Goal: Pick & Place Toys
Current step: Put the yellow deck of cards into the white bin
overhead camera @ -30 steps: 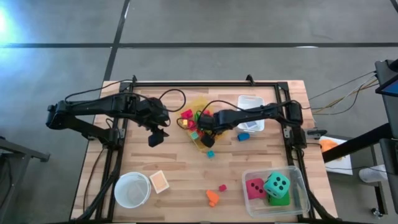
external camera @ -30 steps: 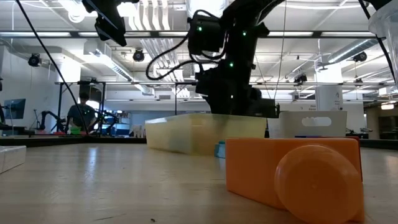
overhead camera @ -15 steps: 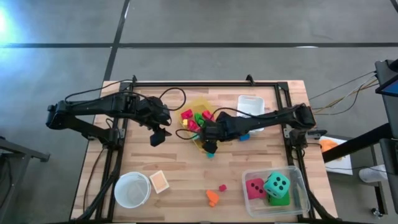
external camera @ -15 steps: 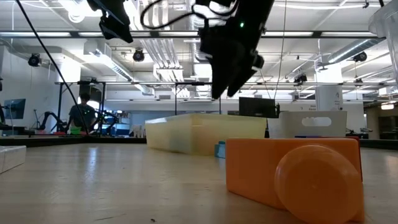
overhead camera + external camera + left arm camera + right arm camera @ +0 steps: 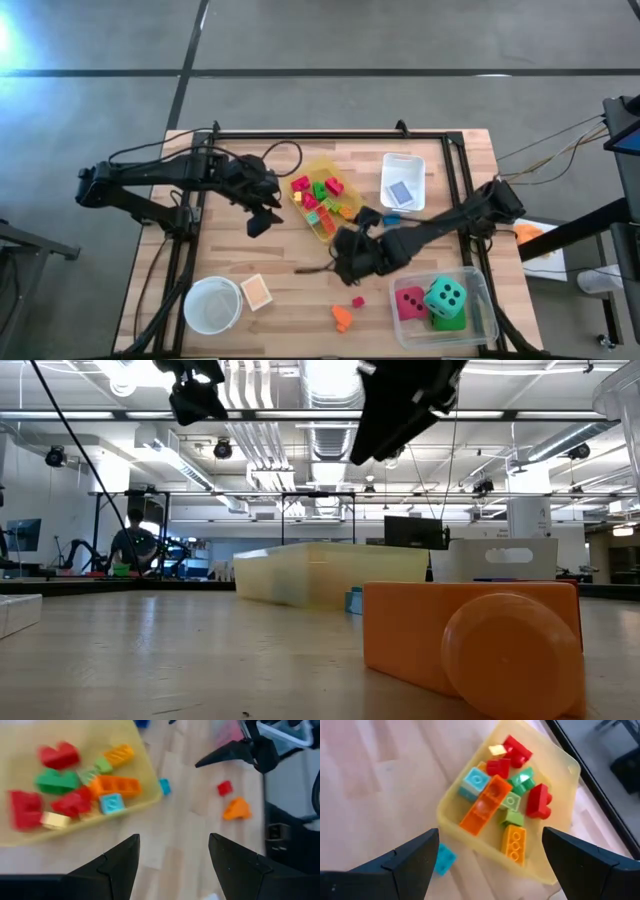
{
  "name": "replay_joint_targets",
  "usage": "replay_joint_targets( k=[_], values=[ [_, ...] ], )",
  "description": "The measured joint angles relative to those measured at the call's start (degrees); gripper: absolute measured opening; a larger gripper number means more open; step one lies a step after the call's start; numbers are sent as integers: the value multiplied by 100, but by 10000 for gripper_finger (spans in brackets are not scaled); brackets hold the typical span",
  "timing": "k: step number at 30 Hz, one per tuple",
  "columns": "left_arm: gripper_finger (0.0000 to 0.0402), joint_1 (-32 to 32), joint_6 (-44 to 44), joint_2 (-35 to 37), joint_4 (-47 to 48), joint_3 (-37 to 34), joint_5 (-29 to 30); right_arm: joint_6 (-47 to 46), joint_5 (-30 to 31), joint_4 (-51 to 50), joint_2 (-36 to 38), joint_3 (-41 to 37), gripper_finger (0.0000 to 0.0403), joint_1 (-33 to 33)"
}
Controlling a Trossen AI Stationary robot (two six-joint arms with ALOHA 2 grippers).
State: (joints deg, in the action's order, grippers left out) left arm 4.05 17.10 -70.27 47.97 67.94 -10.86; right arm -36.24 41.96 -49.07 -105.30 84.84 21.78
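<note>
Yellow bin [image 5: 322,199]: mid-table, holding a heap of red, green and orange blocks; my sorted pile so far.
Right gripper [image 5: 487,870]: fingers spread wide, nothing between them, hanging over the bare wood between the bin and the clear bin [image 5: 478,290].
Left gripper [image 5: 172,857]: fingers parted, empty, hovering just beside the bin's left edge.
Loose toys: a blue block [image 5: 443,858] just outside the bin wall; a red block [image 5: 357,301] and an orange block [image 5: 342,317] nearer the front edge; another blue block [image 5: 391,219] near the white bin [image 5: 403,182].
Dice [image 5: 443,297]: already in the clear bin.
Risk, bin wall: the blue block lies so near it that one finger could land on the rim and shove or tip the bin.
Risk, small blocks: an off-centre closing may flick one across the table.
Risk, arms: both work near the bin; reaching together could foul cables.
</note>
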Motion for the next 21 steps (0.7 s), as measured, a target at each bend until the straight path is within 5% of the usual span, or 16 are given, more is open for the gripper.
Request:
replay_joint_targets(
  k=[13,21],
  values=[
    [240,-114,-11,-780,-189,-1,-1386,-81,470,-54,51,-98,347,651],
    [238,-1622,-1657,-1220,-41,0,-81,21,516,-202,124,-106,347,647]
  ],
)
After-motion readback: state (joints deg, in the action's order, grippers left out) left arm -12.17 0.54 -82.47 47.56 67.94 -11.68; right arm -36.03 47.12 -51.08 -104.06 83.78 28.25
